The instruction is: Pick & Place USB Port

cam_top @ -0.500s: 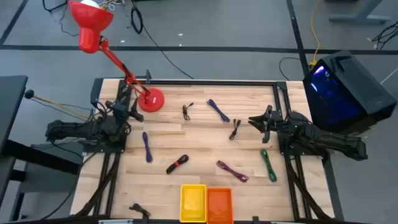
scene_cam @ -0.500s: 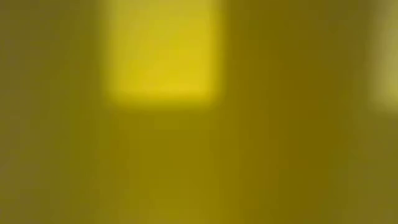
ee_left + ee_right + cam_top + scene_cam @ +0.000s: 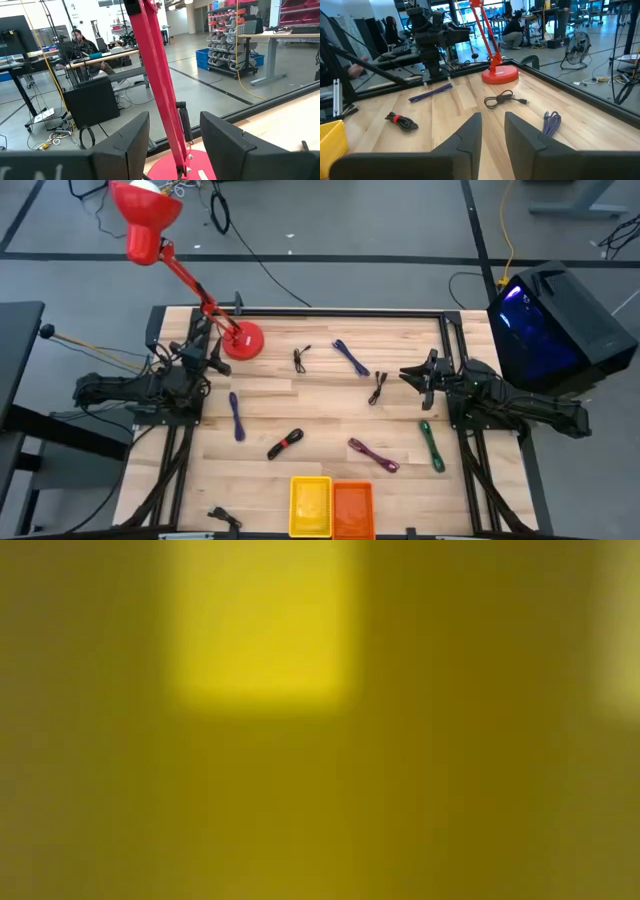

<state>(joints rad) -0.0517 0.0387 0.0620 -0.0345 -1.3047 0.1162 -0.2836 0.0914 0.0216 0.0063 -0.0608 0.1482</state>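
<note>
Several bundled USB cables lie flat on the wooden table (image 3: pixel 320 410): a black one (image 3: pixel 300 358), a purple one (image 3: pixel 350 357), another black one (image 3: pixel 378 387), a blue one (image 3: pixel 236 416), a black one with a red tie (image 3: pixel 285 444), a magenta one (image 3: pixel 372 455) and a green one (image 3: pixel 431 445). My left gripper (image 3: pixel 207 358) waits open at the table's left edge, by the lamp base. My right gripper (image 3: pixel 414 377) waits at the right edge, its fingers a little apart with nothing between them (image 3: pixel 492 116). The low view is filled by a yellow blur.
A yellow bin (image 3: pixel 311 504) and an orange bin (image 3: pixel 352 508) stand side by side at the near edge. A red desk lamp has its base (image 3: pixel 242 340) at the far left, its arm right in front of my left gripper (image 3: pixel 174 117). A small black piece (image 3: pixel 222 518) lies near left.
</note>
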